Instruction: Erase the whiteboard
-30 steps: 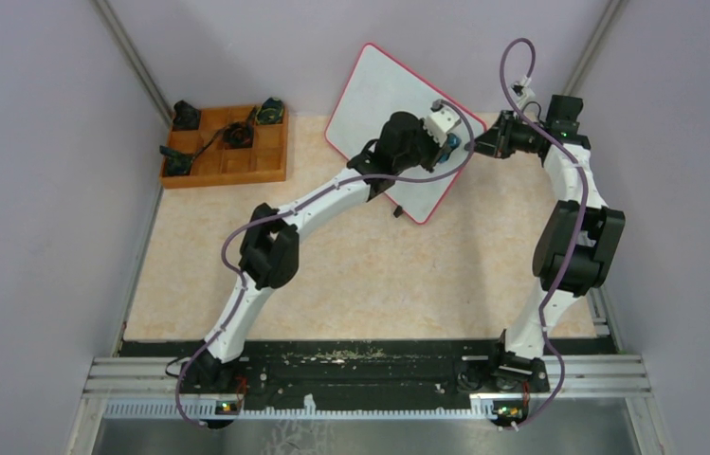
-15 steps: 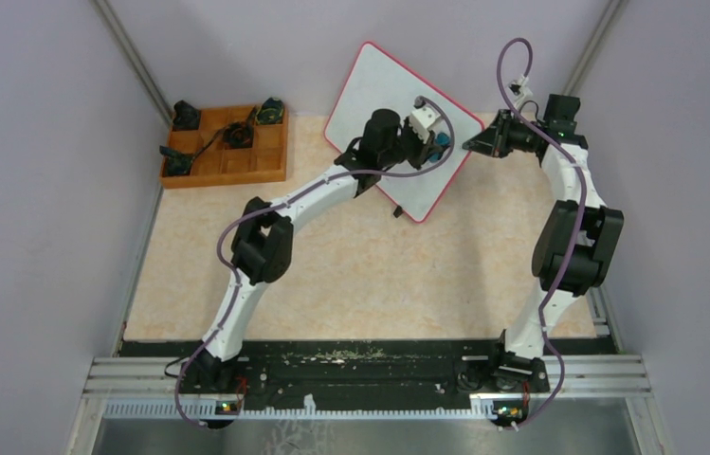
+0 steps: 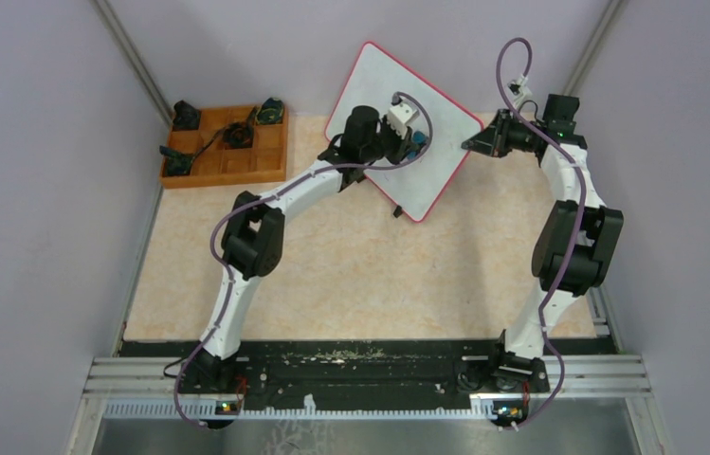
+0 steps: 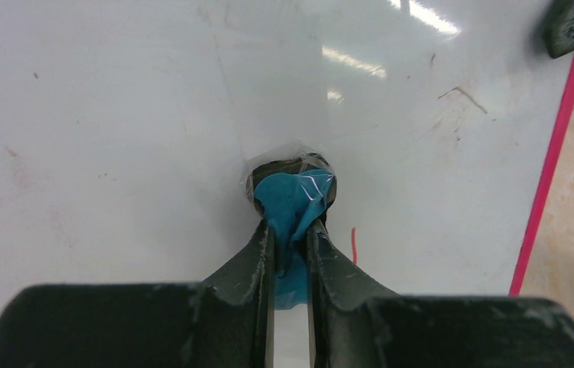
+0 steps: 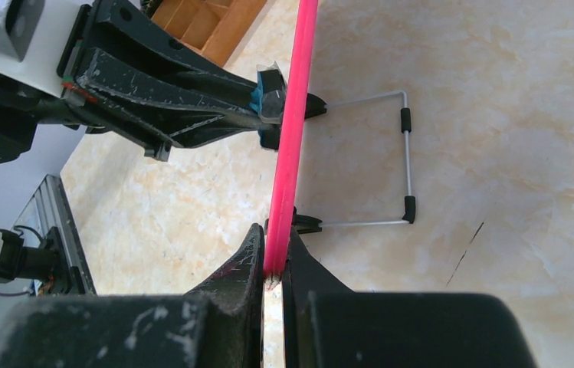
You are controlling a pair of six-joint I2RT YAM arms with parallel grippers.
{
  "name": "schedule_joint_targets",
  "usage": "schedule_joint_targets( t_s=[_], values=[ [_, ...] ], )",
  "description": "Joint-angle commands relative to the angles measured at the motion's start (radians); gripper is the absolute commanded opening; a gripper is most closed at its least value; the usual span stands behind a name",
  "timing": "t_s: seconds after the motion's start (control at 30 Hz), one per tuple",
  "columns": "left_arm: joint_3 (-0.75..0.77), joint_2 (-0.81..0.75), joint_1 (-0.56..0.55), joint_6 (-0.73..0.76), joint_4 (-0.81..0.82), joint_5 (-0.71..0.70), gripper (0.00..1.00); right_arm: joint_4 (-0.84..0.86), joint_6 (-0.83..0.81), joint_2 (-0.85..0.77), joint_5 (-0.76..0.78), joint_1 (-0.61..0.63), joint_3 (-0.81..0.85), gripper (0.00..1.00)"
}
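Note:
The whiteboard (image 3: 379, 85), white with a red-pink frame, stands tilted at the back of the table. My left gripper (image 3: 414, 142) is shut on a blue eraser (image 4: 293, 201) wrapped in clear film and presses it against the board face (image 4: 115, 115). A short red stroke (image 4: 353, 244) remains just right of the eraser. My right gripper (image 3: 473, 144) is shut on the board's right edge; in the right wrist view the pink frame (image 5: 293, 138) runs between my fingers (image 5: 237, 264), with the left gripper (image 5: 264, 96) on the far side.
An orange compartment tray (image 3: 270, 166) with dark small parts sits at the back left. The board's wire stand (image 5: 402, 157) with black feet rests on the beige tabletop (image 3: 379, 275). Grey walls close in on three sides.
My left gripper has slid the eraser leftward and down across the board, from near the right edge toward the middle. The right gripper keeps its hold on the frame.

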Motion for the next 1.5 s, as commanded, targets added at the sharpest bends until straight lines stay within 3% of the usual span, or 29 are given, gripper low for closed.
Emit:
schedule_joint_targets(
  t_s=[0.0, 0.33, 0.83, 1.0, 1.47],
  values=[
    [-0.074, 0.044, 0.039, 0.047, -0.120, -0.119, 0.00, 0.023, -0.053, -0.075, -0.120, 0.039, -0.001, 0.00],
    [-0.075, 0.025, 0.023, 0.046, -0.119, -0.115, 0.00, 0.033, -0.047, -0.075, -0.122, 0.038, -0.005, 0.00],
    [-0.060, -0.004, -0.183, 0.024, -0.153, -0.081, 0.00, 0.033, -0.045, -0.080, -0.121, 0.039, -0.010, 0.00],
    [-0.022, 0.012, -0.195, 0.011, -0.173, -0.077, 0.00, 0.035, -0.045, -0.080, -0.121, 0.039, -0.011, 0.00],
    [-0.089, 0.001, -0.181, 0.026, -0.162, -0.109, 0.00, 0.038, -0.042, -0.074, -0.120, 0.038, -0.005, 0.00]
  ],
)
